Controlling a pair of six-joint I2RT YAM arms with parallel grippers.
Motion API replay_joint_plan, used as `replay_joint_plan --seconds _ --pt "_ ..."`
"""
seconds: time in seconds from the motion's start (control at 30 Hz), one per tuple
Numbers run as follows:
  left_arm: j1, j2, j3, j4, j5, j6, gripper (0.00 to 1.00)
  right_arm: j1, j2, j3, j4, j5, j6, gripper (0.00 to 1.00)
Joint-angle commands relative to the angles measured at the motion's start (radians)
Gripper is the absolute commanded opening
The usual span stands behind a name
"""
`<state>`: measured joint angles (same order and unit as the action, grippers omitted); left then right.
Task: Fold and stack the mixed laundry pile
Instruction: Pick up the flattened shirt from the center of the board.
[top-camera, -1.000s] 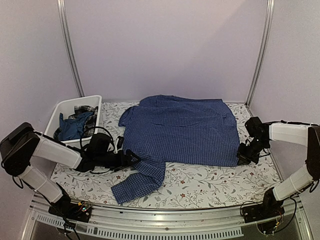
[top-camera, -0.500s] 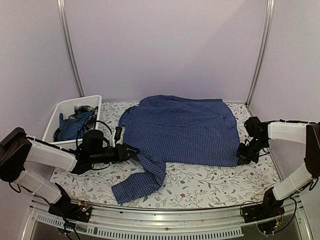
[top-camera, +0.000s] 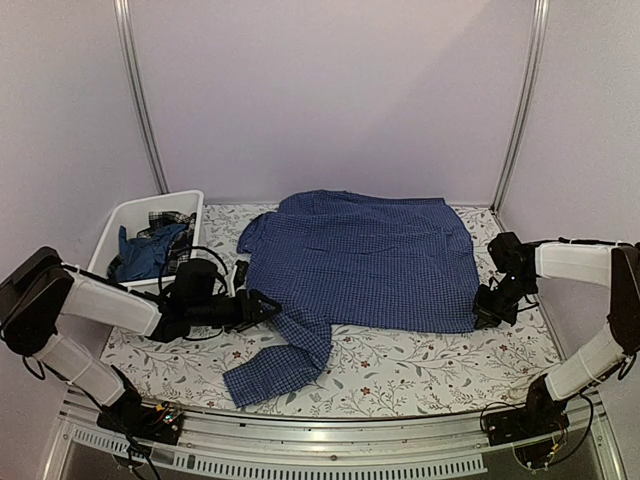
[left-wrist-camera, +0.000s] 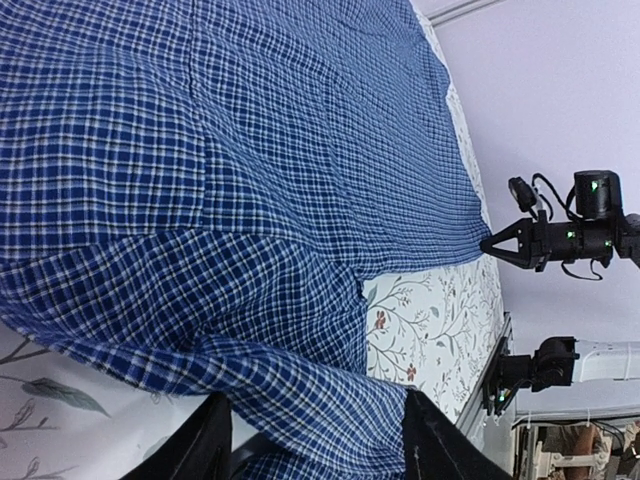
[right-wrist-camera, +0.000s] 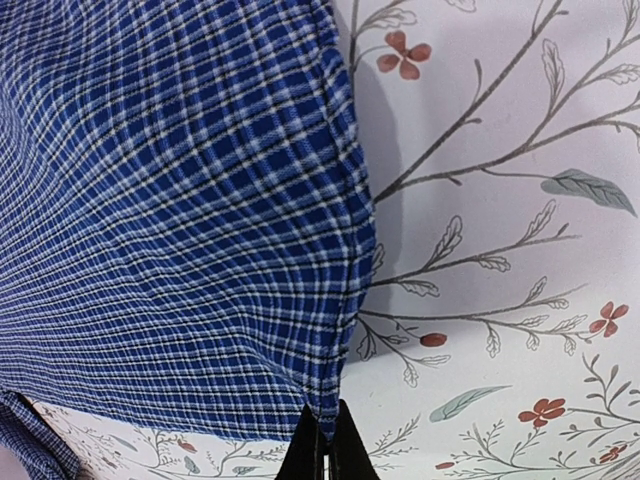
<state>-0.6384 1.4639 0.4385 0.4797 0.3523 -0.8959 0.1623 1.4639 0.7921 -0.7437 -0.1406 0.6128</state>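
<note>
Pinching the hem corner of the blue-and-white check shirt (top-camera: 370, 255), spread flat on the worktop (top-camera: 430, 375), with right fingers (right-wrist-camera: 305, 460) clamped shut; straddling its near sleeve (top-camera: 290, 350) with left fingers (left-wrist-camera: 200, 450) half-open, no hold evident. Likely to snag one layer or rumple the body if closed shallow.

We see the blue-and-white checked cloth shirt (top-camera: 360, 260) spread mid-table on the floral-print tablecloth (top-camera: 420, 375), its sleeve (top-camera: 285, 360) trailing toward the near edge. At far left sits the white rectangular plastic tub (top-camera: 197, 225), with the dark blue cloth T-shirt (top-camera: 145, 255) inside it.
</note>
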Motion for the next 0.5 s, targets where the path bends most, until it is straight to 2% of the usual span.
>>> replay_joint_plan --seconds 0.0,0.1,0.33,0.37,0.47 --pt "0.011 0.043 0.002 -0.007 0.032 -0.022 0.59 -0.006 0.015 0.02 -0.002 0.009 -0.004 0.0" --pt "0.018 0.081 0.003 0.0 0.052 -0.039 0.67 -0.006 0.014 0.019 -0.003 0.012 -0.007 0.0" --pt "0.015 0.091 0.0 0.026 0.078 -0.043 0.7 -0.006 0.01 0.018 -0.003 0.016 -0.015 0.0" --pt "0.014 0.085 -0.007 0.041 0.08 -0.044 0.68 -0.006 0.009 0.017 -0.004 0.016 -0.015 0.0" --pt "0.014 0.054 -0.025 0.1 0.09 -0.037 0.43 -0.006 0.004 0.012 -0.003 0.016 -0.016 0.0"
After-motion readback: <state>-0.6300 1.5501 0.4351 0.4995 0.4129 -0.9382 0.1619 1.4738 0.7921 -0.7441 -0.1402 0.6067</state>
